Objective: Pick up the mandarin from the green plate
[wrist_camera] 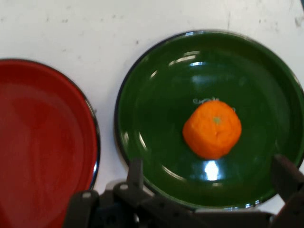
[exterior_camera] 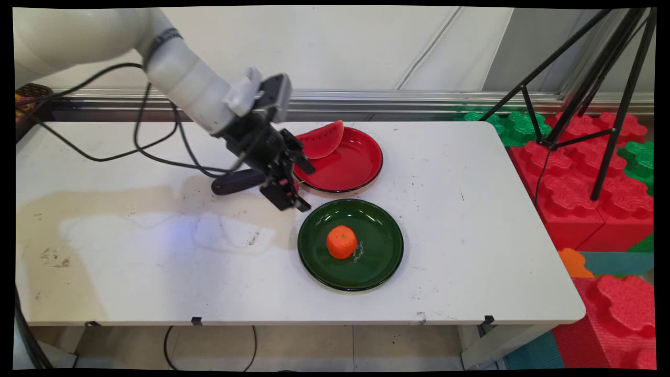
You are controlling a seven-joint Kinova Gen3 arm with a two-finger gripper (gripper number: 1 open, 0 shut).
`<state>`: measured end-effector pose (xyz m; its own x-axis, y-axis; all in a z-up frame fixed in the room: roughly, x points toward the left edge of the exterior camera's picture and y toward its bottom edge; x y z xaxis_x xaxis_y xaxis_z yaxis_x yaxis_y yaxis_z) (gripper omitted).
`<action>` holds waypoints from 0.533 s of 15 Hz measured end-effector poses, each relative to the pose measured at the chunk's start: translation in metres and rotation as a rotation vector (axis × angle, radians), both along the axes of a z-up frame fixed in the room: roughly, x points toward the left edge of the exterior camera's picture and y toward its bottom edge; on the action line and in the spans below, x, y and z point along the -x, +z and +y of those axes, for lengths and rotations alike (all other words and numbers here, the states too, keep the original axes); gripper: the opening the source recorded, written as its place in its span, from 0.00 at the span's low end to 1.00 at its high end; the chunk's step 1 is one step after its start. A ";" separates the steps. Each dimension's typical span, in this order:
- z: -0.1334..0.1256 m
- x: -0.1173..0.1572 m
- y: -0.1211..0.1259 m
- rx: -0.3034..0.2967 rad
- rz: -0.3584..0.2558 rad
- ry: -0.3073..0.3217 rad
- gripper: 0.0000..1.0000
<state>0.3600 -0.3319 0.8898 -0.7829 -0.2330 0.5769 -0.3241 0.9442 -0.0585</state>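
Observation:
My black gripper [exterior_camera: 306, 188] hangs open and empty well above the table, between the red plate [exterior_camera: 361, 162] and the green plate [exterior_camera: 379, 256], at the green plate's far left rim. An orange [exterior_camera: 341, 242] sits in the middle of the green plate. A watermelon slice [exterior_camera: 322, 140] leans on the red plate's far left edge. In the hand view the gripper [wrist_camera: 209, 183] points at the orange [wrist_camera: 212, 128] on the green plate [wrist_camera: 156, 95], its fingers [wrist_camera: 135, 172] spread wide below the fruit, with the red plate [wrist_camera: 42, 142] to the left.
A dark purple oblong thing [exterior_camera: 235, 181] lies on the table just left of the gripper, partly hidden by it. Black cables [exterior_camera: 141, 152] hang from the arm over the table's left part. A black tripod [exterior_camera: 602, 94] and red and green foam blocks [exterior_camera: 576, 173] stand off the right edge.

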 end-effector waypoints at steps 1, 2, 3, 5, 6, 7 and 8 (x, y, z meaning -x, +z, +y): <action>-0.001 0.008 -0.005 -0.005 -0.011 -0.004 1.00; -0.004 0.017 -0.011 -0.009 -0.023 -0.009 1.00; -0.006 0.024 -0.017 -0.013 -0.035 -0.014 1.00; -0.009 0.035 -0.025 -0.020 -0.053 -0.021 1.00; -0.011 0.041 -0.030 -0.026 -0.064 -0.025 1.00; -0.012 0.044 -0.033 -0.029 -0.071 -0.028 1.00; -0.014 0.049 -0.038 -0.035 -0.081 -0.031 1.00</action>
